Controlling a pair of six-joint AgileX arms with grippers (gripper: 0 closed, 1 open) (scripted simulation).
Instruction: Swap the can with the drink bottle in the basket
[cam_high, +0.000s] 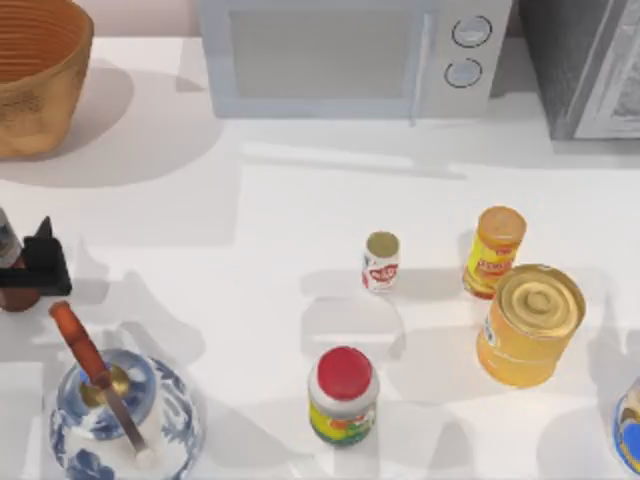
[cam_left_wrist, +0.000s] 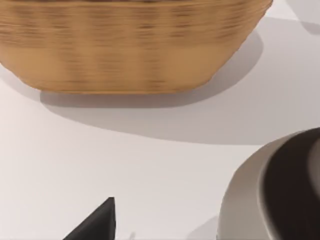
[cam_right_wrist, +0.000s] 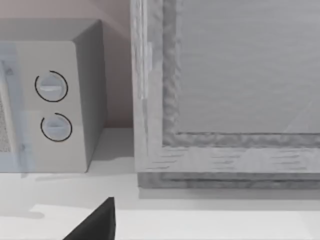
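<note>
Left gripper (cam_high: 40, 262) comes first, at the table's left edge, right against the drink bottle. Whether it is clamped on the bottle or only beside it, I cannot tell. The drink bottle stands upright on the table, well apart from the basket and in front of it.

Along the back stands a white microwave (cam_high: 350, 55) with two round knobs. A grey cabinet (cam_high: 590, 65) stands to its right; the right wrist view looks at both, with the right gripper (cam_right_wrist: 97, 222) dark at the frame's lower edge, and how far open it is I cannot tell. The basket (cam_high: 35, 75) sits in the far left corner, its woven wall also facing the left wrist camera (cam_left_wrist: 125, 45).

At the front left is a blue-and-white pot (cam_high: 125, 425) with a red-handled tool (cam_high: 95, 375) resting in it. A wide golden tin (cam_high: 530, 325) stands at the right, and a red-lidded jar (cam_high: 343, 395) at the front centre. An orange-yellow bottle (cam_high: 495, 250) stands just behind the tin. The can stands upright on the bare table near the middle, left of the orange-yellow bottle and well apart from the basket.
</note>
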